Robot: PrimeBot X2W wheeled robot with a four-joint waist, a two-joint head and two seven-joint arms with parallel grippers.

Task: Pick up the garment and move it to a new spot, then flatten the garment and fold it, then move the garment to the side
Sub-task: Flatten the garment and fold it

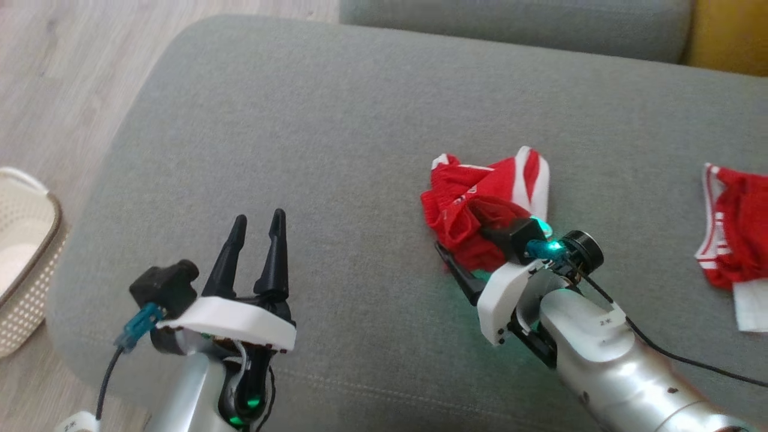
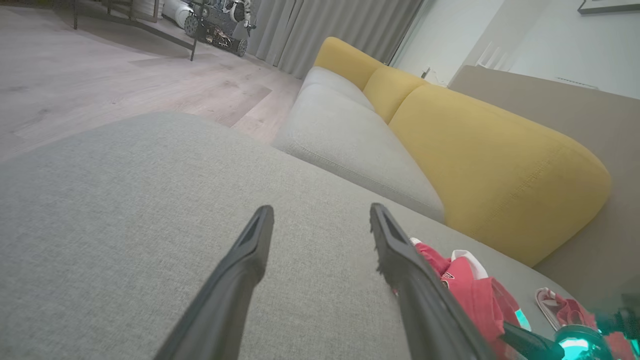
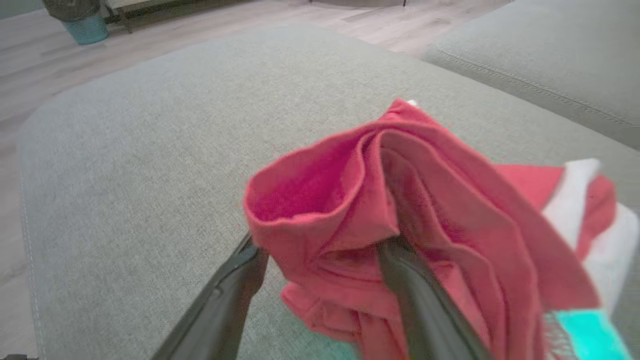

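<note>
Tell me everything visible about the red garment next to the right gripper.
The red garment is soft, thin-looking cloth with white stripes along one edge. It lies crumpled in a loose heap, folds standing up, on the grey sofa cushion, not yet flattened. The right gripper stands open at it, cloth bunched between its fingers and draped over one.

The garment (image 1: 480, 207) is soft red cloth with white bands, matt. The seat cushion (image 1: 312, 150) is coarse grey woven fabric. The floor (image 1: 54, 72) shows pale wood grain. The basket (image 1: 24, 282) is cream perforated plastic. The left gripper (image 1: 259, 217) has 2 matt black plastic fingers; the right forearm (image 1: 600, 354) is smooth and silver, with a glossy finish.
</note>
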